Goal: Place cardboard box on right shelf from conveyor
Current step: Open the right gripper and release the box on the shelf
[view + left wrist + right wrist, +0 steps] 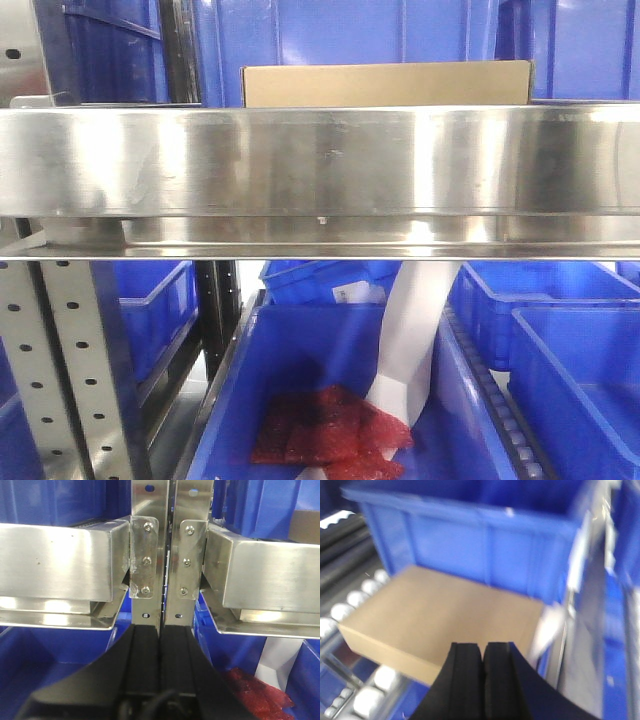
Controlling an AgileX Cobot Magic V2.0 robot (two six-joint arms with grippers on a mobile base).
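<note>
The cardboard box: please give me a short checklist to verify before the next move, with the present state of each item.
1. The cardboard box rests on the right shelf, on its rollers: ok.
2. Box lies flat, not tilted: ok in the front view.
3. Right gripper has let go of the box: ok, fingers shut with nothing between them.
4. Left gripper holds nothing: ok, shut, facing the steel uprights.
5. Box sits fully behind the front rail, with no overhang: cannot tell, the rail hides its lower part.
6. Space between the box and the blue bin behind it: cannot tell, the wrist picture is blurred.
</note>
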